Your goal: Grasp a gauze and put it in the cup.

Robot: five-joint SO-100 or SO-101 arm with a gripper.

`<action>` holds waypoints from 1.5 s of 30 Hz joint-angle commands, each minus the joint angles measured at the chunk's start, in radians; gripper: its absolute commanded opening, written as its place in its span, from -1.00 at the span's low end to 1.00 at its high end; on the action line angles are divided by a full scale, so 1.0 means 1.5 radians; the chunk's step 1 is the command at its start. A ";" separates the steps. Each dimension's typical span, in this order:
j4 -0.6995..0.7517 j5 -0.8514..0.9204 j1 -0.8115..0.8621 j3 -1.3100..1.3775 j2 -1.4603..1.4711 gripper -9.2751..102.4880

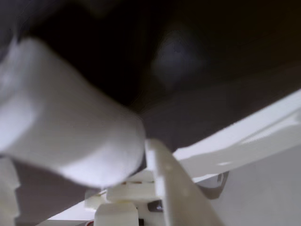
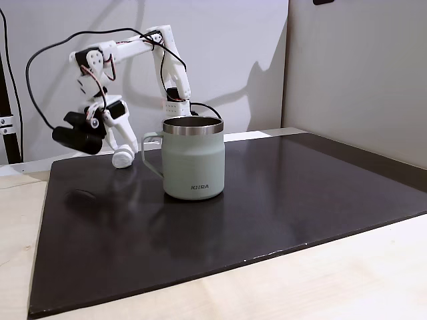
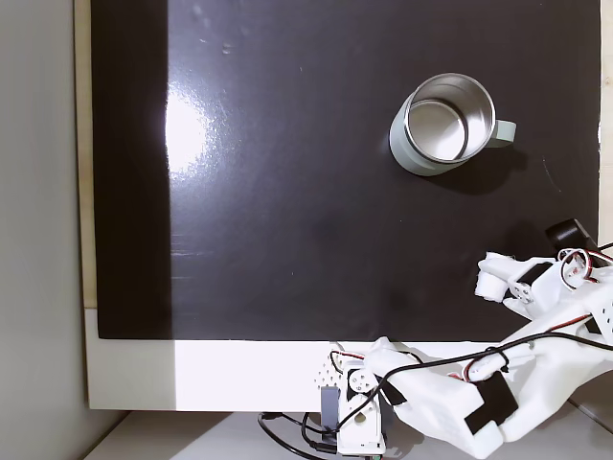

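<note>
Gripper (image 2: pixel 123 159) closing on the gauze (image 2: pixel 122 159), white roll low at the far left of the black mat (image 2: pixel 267 220) in a fixed view, cup (image 2: pixel 193 159) upright to its right, apart, handle facing the gauze, arm (image 2: pixel 127 50) arched behind.

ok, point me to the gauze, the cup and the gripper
gauze (image 1: pixel 70 127), wrist view, on the roll's curved side.
cup (image 2: pixel 193 163), a fixed view, on its green side wall above the lettering.
gripper (image 3: pixel 490 280), a fixed view from above, between the fingertips at the gauze.
</note>
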State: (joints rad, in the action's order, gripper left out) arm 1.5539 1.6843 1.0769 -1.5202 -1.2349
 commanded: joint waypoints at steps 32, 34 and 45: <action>0.018 -0.154 -0.061 0.015 -0.141 -0.84; 0.027 -0.191 -0.083 0.025 -0.184 -0.84; 0.118 -0.350 -0.191 0.186 -0.340 -0.83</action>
State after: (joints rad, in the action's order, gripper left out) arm 1.7273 1.1950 0.8253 -1.3269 -1.6414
